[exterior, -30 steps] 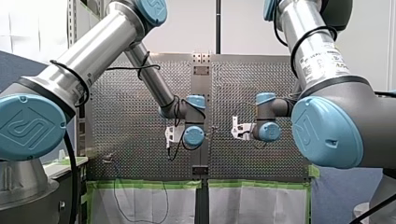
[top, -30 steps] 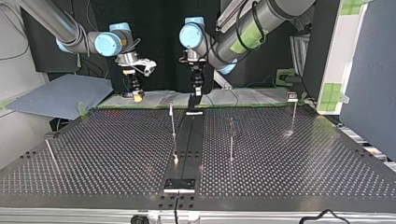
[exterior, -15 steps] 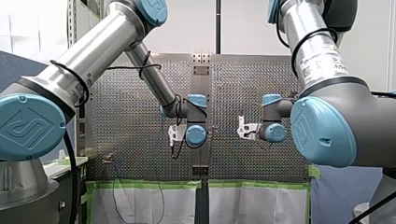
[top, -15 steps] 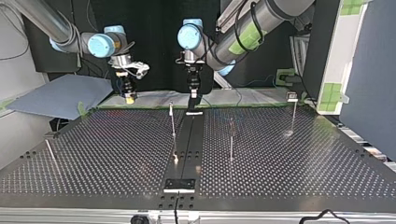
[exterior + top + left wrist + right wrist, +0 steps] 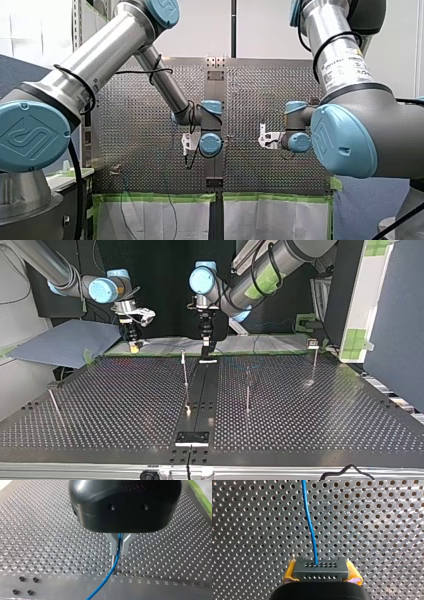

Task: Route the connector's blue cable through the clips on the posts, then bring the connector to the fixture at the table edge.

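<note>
In the right wrist view my right gripper (image 5: 320,576) is shut on a dark connector (image 5: 320,568), held between yellow pads (image 5: 290,571). The blue cable (image 5: 310,527) leaves the connector and runs ahead over the perforated plate. My left gripper (image 5: 119,552) has its metal fingers (image 5: 114,546) shut on the blue cable (image 5: 110,572), which hangs down past a thin post toward the table. In the top view my right gripper (image 5: 133,346) hangs at the far left edge of the table and my left gripper (image 5: 205,351) hangs near the far middle.
Thin posts stand on the table (image 5: 125,405) in the top view: one near the middle (image 5: 185,367), one to its right (image 5: 247,390), one at the far right (image 5: 315,362), one at the near left (image 5: 52,402). A black plate (image 5: 192,437) sits at the near edge.
My right arm has carried the connector toward the top view's left. My left gripper has shifted only slightly and keeps its hold on the cable.
</note>
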### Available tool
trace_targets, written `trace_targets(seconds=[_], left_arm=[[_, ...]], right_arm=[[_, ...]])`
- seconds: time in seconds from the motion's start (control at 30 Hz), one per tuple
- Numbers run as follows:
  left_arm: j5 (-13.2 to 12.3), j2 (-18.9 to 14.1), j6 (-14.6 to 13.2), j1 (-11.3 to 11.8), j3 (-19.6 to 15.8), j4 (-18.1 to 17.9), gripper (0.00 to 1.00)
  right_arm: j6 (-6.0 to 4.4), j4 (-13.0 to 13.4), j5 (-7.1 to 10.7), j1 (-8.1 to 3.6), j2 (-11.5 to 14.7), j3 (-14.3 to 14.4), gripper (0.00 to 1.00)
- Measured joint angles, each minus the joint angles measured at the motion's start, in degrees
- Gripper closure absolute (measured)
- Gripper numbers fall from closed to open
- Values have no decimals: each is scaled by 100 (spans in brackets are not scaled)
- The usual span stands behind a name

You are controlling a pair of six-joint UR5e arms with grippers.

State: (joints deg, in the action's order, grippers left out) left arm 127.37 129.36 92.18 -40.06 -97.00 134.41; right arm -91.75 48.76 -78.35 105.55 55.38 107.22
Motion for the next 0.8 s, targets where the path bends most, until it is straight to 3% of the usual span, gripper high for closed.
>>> trace_targets(seconds=[0.47,0.8], left_arm=[[23,232,42,93,325,276,89],[42,237,103,-25,376,351,79]], right_arm=[[16,-22,20,-4,-12,-42,100],[33,-22,31,-4,-16,-44,100]])
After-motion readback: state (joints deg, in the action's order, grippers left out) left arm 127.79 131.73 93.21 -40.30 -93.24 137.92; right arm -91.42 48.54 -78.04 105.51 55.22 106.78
